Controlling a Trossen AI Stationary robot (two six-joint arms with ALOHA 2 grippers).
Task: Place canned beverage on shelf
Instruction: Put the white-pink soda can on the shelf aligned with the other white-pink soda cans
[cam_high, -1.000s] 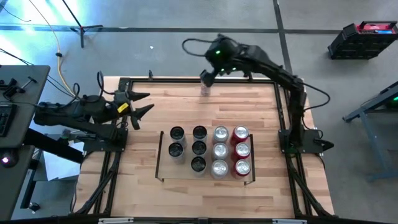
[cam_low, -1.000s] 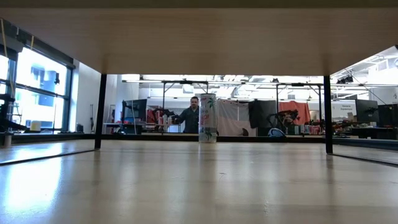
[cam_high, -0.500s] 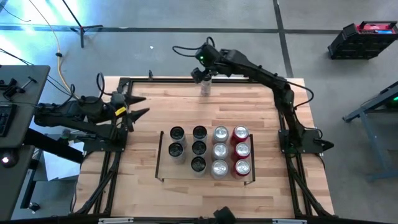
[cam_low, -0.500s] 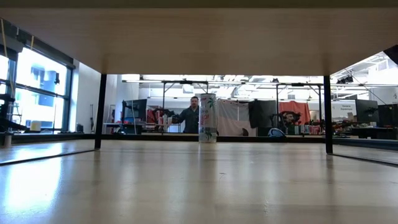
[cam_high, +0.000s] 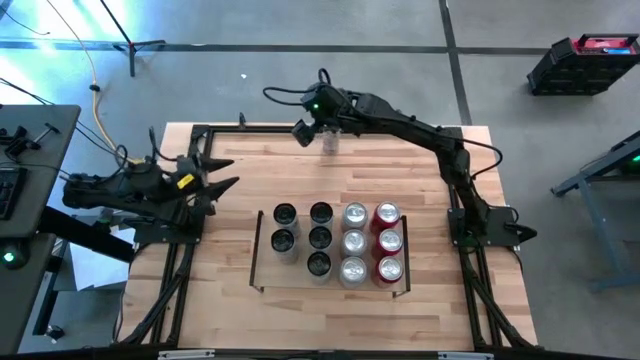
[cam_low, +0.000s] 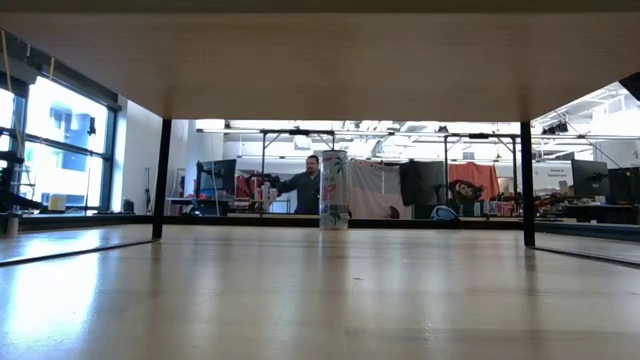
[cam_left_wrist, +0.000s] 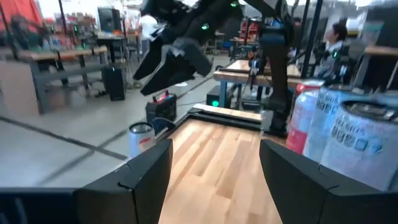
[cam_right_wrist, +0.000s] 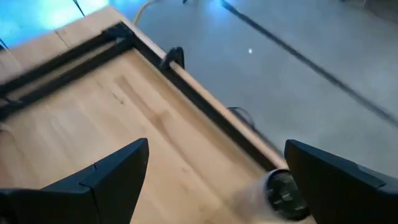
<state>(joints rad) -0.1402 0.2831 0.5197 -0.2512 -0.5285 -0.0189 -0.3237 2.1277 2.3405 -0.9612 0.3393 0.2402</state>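
A slim white-and-pink can (cam_high: 330, 143) stands upright on its base near the table's far edge; it also shows in the low view (cam_low: 334, 190) and both wrist views (cam_left_wrist: 141, 137) (cam_right_wrist: 283, 190). My right gripper (cam_high: 303, 130) hangs open above the table just left of that can, touching nothing (cam_right_wrist: 211, 186). The shelf (cam_high: 258, 250), a black-railed bay mid-table, holds several black, silver and red cans (cam_high: 353, 242). My left gripper (cam_high: 225, 172) is open and level at the table's left edge, pointing across the table (cam_left_wrist: 214, 168).
A black frame (cam_high: 215, 130) edges the tabletop. The shelf's near-left corner (cam_high: 283, 270) is bare wood. Bare wood lies between the shelf and the loose can. A person (cam_low: 312, 185) stands in the room far behind the table.
My right gripper has swung along the far edge toward the table's left, passing over the loose can, and has sunk and tipped further down. My left gripper has sunk and drawn back a little toward the left edge. The can has stayed where it was.
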